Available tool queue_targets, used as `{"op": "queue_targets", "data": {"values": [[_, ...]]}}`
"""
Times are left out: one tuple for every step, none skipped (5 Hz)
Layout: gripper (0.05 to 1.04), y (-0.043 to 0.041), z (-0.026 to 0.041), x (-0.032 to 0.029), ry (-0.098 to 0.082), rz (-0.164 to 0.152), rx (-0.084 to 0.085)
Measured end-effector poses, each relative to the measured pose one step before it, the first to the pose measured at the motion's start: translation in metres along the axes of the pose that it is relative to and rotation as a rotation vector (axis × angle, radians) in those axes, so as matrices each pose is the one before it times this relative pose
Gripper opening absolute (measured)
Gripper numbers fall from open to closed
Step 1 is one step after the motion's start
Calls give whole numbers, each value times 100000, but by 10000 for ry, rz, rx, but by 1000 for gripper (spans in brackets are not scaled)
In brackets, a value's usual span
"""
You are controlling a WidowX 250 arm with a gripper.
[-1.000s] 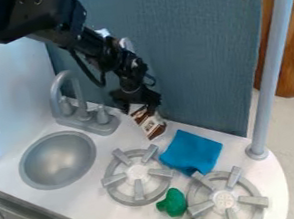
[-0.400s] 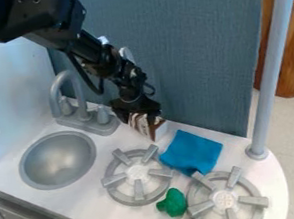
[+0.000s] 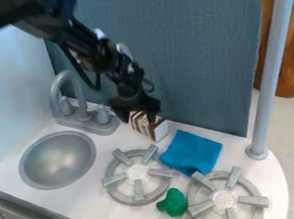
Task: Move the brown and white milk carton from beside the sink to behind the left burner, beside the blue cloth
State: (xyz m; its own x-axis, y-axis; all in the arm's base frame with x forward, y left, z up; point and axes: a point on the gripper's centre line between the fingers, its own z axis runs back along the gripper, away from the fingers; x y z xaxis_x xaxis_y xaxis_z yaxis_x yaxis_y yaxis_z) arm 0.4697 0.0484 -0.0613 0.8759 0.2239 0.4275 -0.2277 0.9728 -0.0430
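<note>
In front of the blue cloth (image 3: 190, 151) lay a green toy piece (image 3: 172, 202), with a grey burner grate (image 3: 226, 200) to the cloth's front right and another burner grate (image 3: 137, 177) to its front left. Behind the cloth and to its left, on the white counter (image 3: 87, 204), was the brown-and-white striped carton (image 3: 150, 126), tilted in the view, its pale end towards the cloth. Judging by its look, it was light thin card: stiff along the edges, apt to dent under a hard squeeze, and a little slippery on its printed faces. A gentle hold across the two long sides, near the middle, would have suited it best. It lay right under the black gripper (image 3: 137, 116), seemingly touching it, its upper part partly hidden. Whether the gripper was spread or pinching the carton, one could not tell. Farthest behind the cloth rose the blue-grey panel (image 3: 190, 56).
</note>
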Motion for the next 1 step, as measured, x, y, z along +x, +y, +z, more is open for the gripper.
{"op": "queue_targets", "data": {"values": [[1001, 1893, 5894, -388, 241, 672, -851]]}}
